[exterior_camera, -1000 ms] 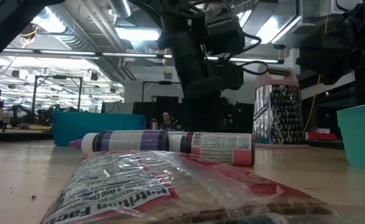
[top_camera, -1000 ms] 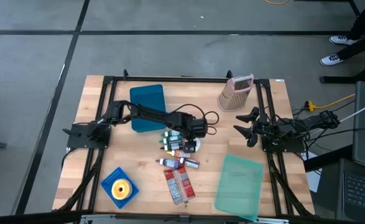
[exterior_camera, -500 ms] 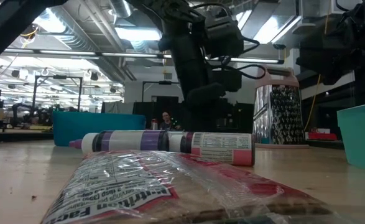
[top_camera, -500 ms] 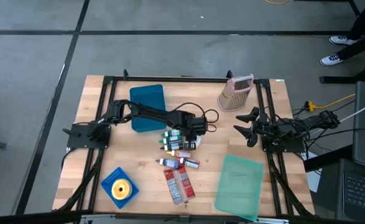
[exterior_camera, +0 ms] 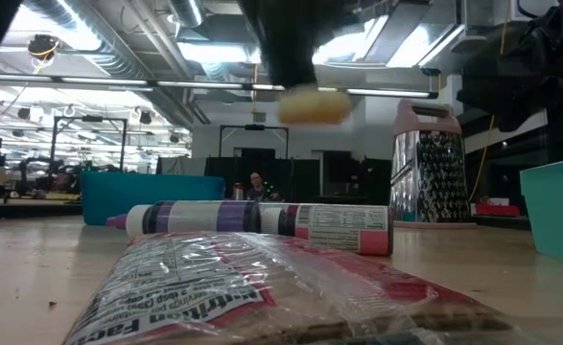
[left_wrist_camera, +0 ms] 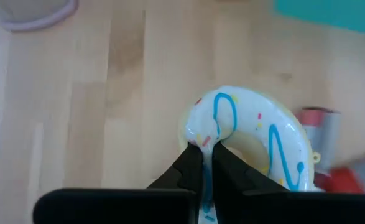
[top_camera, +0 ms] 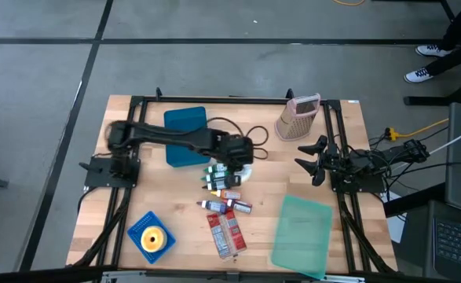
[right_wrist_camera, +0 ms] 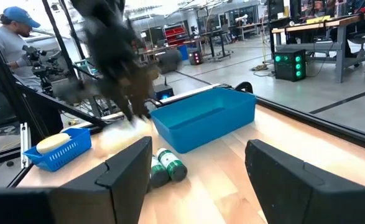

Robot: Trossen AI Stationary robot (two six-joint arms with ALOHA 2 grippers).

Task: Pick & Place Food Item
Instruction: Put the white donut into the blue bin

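Lifted donut [left_wrist_camera: 257,146] in left tool [left_wrist_camera: 202,163], bottles [top_camera: 217,178] below, grater [top_camera: 297,118] beyond

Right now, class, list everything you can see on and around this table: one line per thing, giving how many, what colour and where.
Doughnut: one, white icing with blue squiggles, held above the table's middle.
Dark blue bin: one, back of table, left of centre.
Light green bin: one, front right.
Grater: one, pink top, metal body, back right.
Small blue basket: one, front left, holding a yellow item.
Green-capped bottles: a few, middle.
Tubes: several, mixed colours, just in front of the bottles.
Packets: clear with red, front centre.
People: at least two, one in a blue cap, beyond the table.
Left tool: dark, shut on the doughnut's rim.
Right tool: dark, open, waiting at the right side.
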